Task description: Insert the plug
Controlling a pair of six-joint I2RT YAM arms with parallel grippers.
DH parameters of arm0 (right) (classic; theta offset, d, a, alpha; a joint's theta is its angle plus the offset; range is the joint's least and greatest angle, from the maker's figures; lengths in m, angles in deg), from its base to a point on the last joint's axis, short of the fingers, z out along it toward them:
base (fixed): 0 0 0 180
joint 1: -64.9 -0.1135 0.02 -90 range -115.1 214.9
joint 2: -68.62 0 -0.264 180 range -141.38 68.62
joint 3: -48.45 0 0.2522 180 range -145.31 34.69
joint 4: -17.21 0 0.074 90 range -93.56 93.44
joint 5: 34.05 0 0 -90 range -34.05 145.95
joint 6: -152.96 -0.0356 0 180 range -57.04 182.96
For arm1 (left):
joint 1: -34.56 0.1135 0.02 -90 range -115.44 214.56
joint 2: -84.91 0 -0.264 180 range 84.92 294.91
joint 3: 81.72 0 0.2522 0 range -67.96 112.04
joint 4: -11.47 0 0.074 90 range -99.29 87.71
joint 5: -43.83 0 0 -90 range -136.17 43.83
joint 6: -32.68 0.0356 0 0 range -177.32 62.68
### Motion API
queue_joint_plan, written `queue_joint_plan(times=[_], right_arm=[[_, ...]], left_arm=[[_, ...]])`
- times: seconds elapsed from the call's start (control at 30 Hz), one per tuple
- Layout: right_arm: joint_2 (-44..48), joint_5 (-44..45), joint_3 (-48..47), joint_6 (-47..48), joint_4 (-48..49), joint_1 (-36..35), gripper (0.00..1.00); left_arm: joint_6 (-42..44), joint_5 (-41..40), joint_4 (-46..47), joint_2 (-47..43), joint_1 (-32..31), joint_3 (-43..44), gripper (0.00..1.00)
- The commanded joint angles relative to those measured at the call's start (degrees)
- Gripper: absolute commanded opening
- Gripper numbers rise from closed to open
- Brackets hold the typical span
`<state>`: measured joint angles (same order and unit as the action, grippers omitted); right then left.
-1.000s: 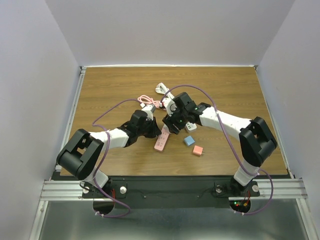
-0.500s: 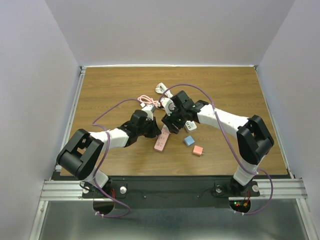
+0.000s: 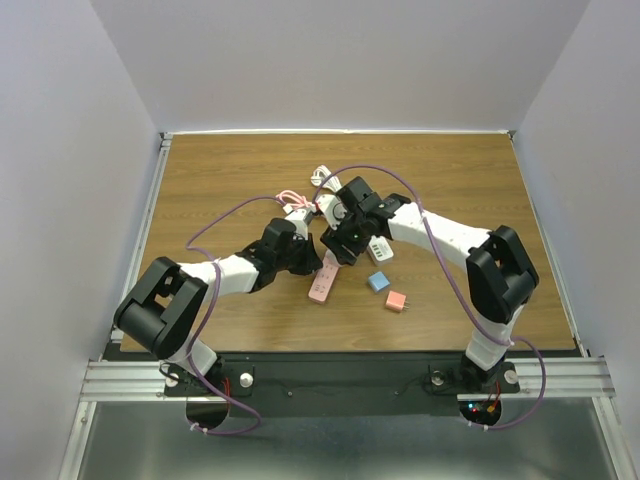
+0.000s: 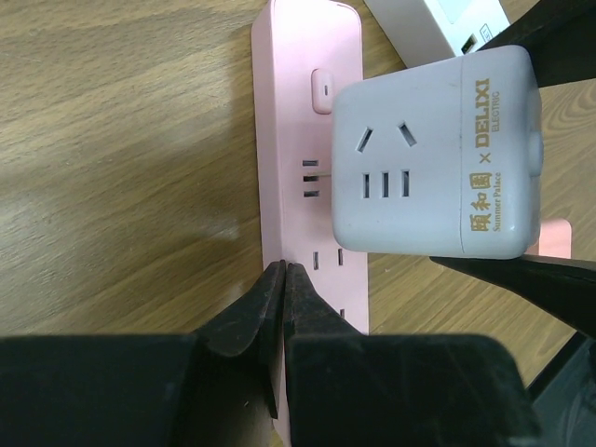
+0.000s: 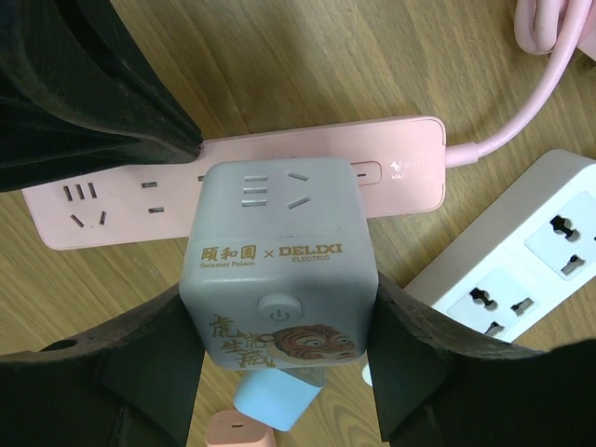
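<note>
A pale grey cube plug (image 5: 279, 233) marked DELIXI is clamped between my right gripper's (image 5: 279, 312) fingers (image 5: 424, 349). It hangs just above the middle sockets of the pink power strip (image 5: 400, 154), which lies flat on the wood table. In the left wrist view the cube (image 4: 433, 158) covers the strip (image 4: 298, 102) near its switch. My left gripper (image 4: 282, 272) is shut with its tips at the strip's left edge, about halfway along. In the top view both grippers, left (image 3: 305, 262) and right (image 3: 338, 240), meet over the strip (image 3: 321, 286).
A white power strip (image 5: 521, 270) lies beside the pink one. A blue adapter (image 3: 377, 281) and a salmon adapter (image 3: 396, 301) sit on the table (image 3: 470, 190) near the right arm. The pink cable (image 3: 290, 200) coils behind the grippers, with a bundled white cable (image 3: 321, 178) beyond.
My right arm has carried the cube a little left and farther back over the strip. My left gripper has stayed at the strip's edge.
</note>
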<state>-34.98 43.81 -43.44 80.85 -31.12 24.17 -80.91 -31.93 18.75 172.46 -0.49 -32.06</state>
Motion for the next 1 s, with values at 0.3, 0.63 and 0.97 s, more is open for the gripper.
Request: queue_joint_plan(times=[0.3, 0.63, 0.97], right_arm=[[-6.01, 0.63, -5.19, 1.01, -4.72, -1.37, 0.01], [-6.54, -1.13, -5.81, 1.18, -5.25, -1.54, 0.01], [-5.65, -0.43, -4.31, 1.18, -5.16, -2.25, 0.02]], left_arm=[[3.20, -2.11, -5.22, 4.21, -0.55, 1.28, 0.12], [-7.15, -2.38, -1.10, 3.24, -0.55, -1.44, 0.12], [-14.72, -1.76, 5.24, 1.75, -0.55, -6.45, 0.12]])
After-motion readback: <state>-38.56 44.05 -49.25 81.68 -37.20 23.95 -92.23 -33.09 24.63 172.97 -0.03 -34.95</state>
